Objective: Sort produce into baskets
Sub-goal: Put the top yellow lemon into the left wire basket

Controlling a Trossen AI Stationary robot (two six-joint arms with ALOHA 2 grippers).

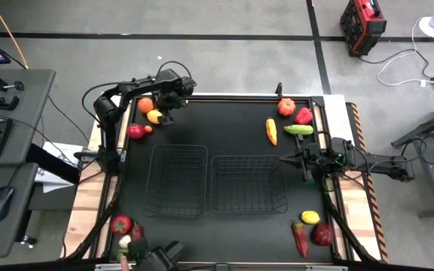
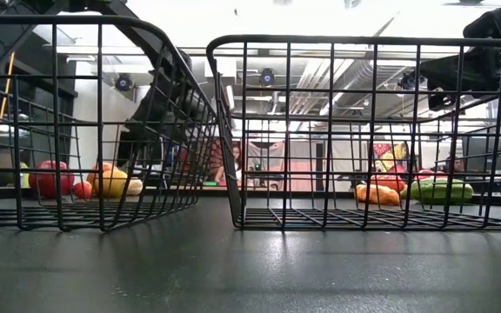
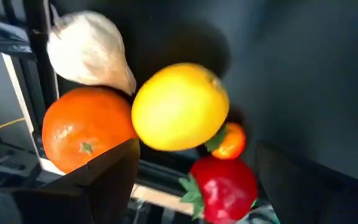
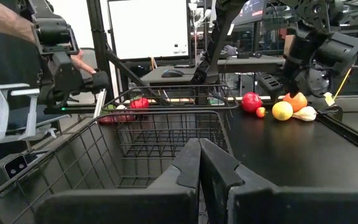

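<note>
Now my left gripper (image 1: 164,114) hangs spread, holding nothing, right above the lemon (image 1: 154,117) beside the orange (image 1: 145,105).

The left arm is covering part of the garlic (image 1: 162,118) in the high view, so it's barely showing. Down at the near left corner, there are some small white and green pieces (image 1: 124,245); too tiny to name. A person (image 2: 233,164) behind the baskets (image 2: 224,130) is looking blurry.
</note>
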